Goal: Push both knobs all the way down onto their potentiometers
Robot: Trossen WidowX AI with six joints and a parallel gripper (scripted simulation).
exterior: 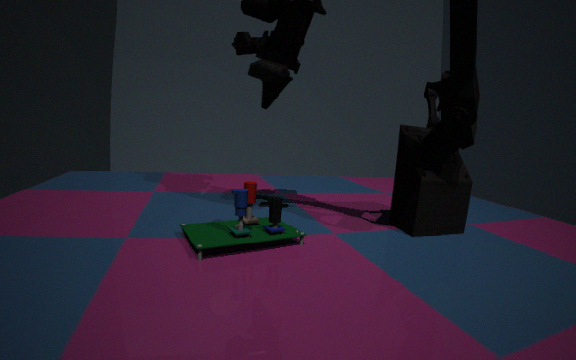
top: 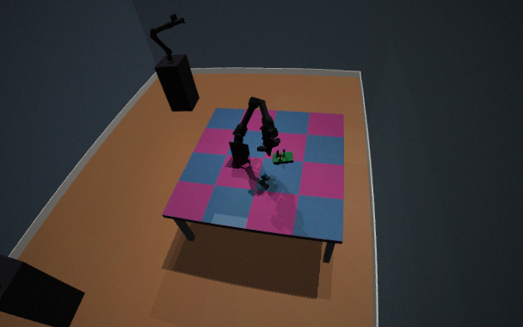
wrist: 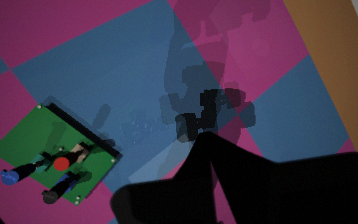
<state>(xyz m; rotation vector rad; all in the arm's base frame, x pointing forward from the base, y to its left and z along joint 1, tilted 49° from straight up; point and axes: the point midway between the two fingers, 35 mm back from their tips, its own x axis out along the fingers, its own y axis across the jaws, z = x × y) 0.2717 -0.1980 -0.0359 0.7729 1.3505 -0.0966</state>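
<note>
Holding our gripper point(top: 269, 153) point(exterior: 265, 107) point(wrist: 205, 137) above tbl point(top: 275, 215) point(exterior: 265, 303) point(wrist: 115, 60), near but off the PCB point(top: 289, 157) point(exterior: 213, 234) point(wrist: 30, 135). Fingers pressed together, nothing btwn. PCB's on short legs on the tbl. Blue knob point(exterior: 241, 200) point(wrist: 10, 177), red knob point(exterior: 250, 192) point(wrist: 61, 163) & blk knob point(exterior: 275, 209) point(wrist: 50, 197) upright on it; we see shaft under blue & red, i.e. both sit above their pots.

one green board point(top: 289, 160) point(exterior: 213, 235) point(wrist: 22, 132), three knobs point(exterior: 241, 199) point(wrist: 10, 177), one table point(top: 320, 219) point(exterior: 189, 303) point(wrist: 100, 65), two arms point(top: 267, 116) point(exterior: 461, 43), two dark pedestals point(top: 177, 86)
</note>
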